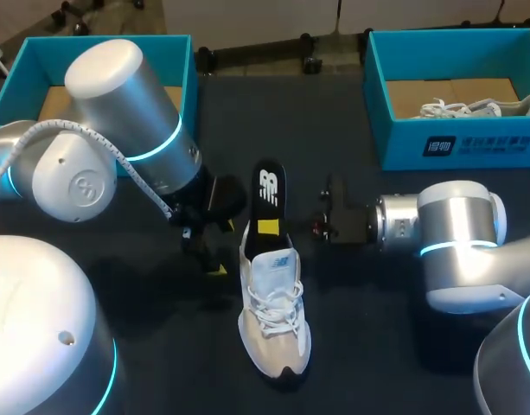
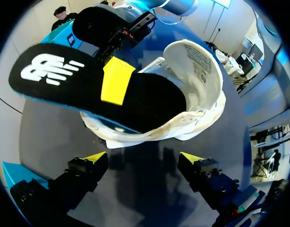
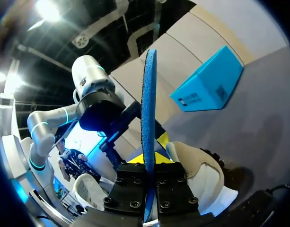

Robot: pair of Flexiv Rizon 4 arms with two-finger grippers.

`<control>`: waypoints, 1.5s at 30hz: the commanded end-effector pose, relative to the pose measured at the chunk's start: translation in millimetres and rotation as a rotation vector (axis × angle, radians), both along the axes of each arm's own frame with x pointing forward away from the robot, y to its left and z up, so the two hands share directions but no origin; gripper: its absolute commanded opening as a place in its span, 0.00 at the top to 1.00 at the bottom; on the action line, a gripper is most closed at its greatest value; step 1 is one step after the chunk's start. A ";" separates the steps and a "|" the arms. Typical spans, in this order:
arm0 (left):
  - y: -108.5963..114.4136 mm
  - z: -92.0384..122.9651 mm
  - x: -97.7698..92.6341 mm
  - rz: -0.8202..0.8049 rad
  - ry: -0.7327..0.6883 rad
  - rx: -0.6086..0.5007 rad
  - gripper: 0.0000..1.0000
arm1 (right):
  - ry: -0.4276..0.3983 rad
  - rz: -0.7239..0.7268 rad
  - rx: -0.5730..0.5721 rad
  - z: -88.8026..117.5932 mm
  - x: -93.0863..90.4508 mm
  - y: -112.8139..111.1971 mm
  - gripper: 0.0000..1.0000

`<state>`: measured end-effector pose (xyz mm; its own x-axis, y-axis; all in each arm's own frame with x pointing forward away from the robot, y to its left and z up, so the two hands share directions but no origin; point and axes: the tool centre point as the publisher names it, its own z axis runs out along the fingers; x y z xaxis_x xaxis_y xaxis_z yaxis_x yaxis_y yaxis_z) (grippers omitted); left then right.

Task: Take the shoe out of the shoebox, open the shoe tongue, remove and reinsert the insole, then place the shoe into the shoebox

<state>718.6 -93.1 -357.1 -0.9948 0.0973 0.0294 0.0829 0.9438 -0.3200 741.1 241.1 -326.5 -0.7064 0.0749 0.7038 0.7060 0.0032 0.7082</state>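
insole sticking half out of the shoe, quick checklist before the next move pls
1. Right gripper shut on the insole: ok.
2. Insole clear of the shoe: not ok; its front end is inside and its heel end sticks out.
3. Tongue folded open: not ok.
4. Left gripper open and apart from the shoe: ok.
5. Shoe resting on its sole on the table: ok.
6. Room in the shoebox at the right: cannot tell; another shoe lies in it.
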 end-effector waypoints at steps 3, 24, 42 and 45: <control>0.7 -1.1 -0.8 0.000 -0.002 -0.003 0.00 | 0.021 0.032 -0.037 -3.8 -6.8 1.2 1.00; 0.7 -1.1 -0.8 0.000 -0.002 -0.003 0.00 | 0.054 0.054 -0.044 -16.4 -33.0 6.5 0.64; 0.7 -1.1 -0.8 0.000 -0.002 -0.003 0.00 | -0.058 0.020 0.036 8.7 -13.7 7.2 0.77; 0.7 -1.1 -0.8 0.000 -0.002 -0.003 0.00 | -0.055 0.004 0.055 7.6 -8.6 5.9 0.80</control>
<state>718.6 -93.0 -357.2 -0.9948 0.0971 0.0294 0.0827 0.9438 -0.3200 731.8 248.1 -314.6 -0.7436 0.0409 0.6674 0.6672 -0.0201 0.7446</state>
